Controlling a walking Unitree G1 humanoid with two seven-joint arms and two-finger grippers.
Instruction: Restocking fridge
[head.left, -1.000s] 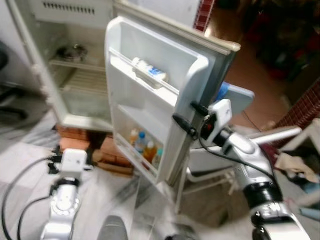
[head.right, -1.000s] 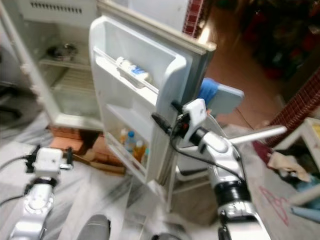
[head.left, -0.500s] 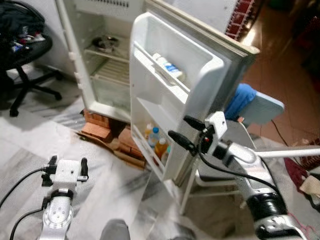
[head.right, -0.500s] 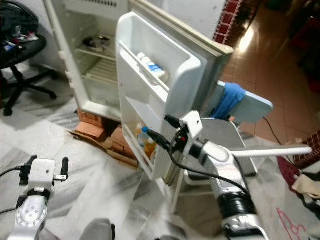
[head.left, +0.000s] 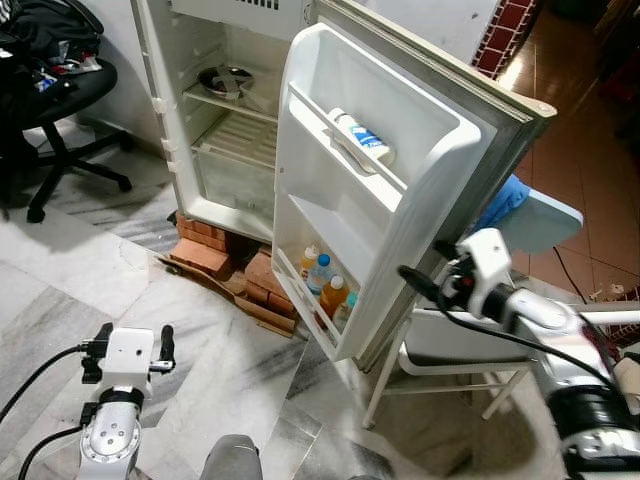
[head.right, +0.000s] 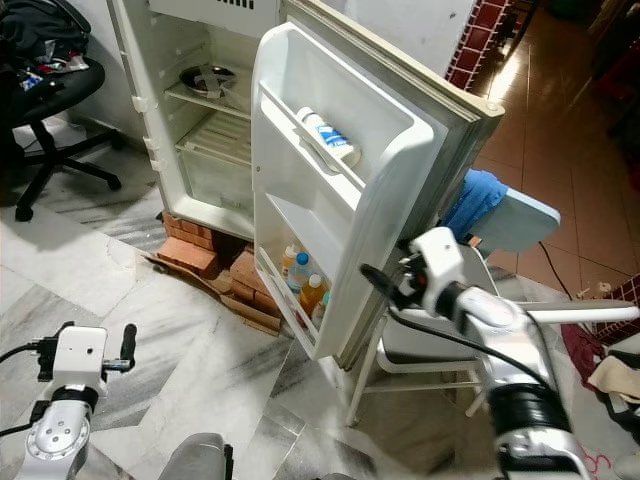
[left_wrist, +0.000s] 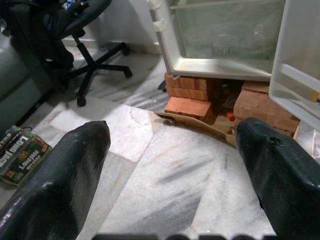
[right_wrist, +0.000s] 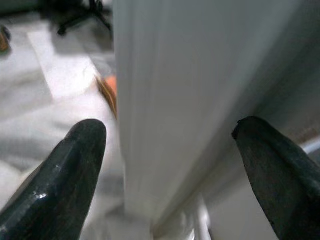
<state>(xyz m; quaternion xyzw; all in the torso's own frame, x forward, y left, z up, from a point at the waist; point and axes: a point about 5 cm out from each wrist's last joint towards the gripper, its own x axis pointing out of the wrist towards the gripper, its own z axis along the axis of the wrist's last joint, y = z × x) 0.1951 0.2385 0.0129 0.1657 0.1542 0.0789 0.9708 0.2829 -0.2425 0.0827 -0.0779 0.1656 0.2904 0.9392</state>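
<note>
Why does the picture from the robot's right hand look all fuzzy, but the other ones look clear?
Right wrist view: the hand is moving so fast that the fridge door edge between the open black fingers and the floor beyond look soft and smeared. Left wrist view: sharp, with bricks and marble floor crisp. Eye views: clear and evenly lit, with a bright patch on the brown floor.

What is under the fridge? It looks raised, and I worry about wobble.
Red bricks prop up the fridge, with flattened cardboard in front. The open door hides the support farther right.
</note>
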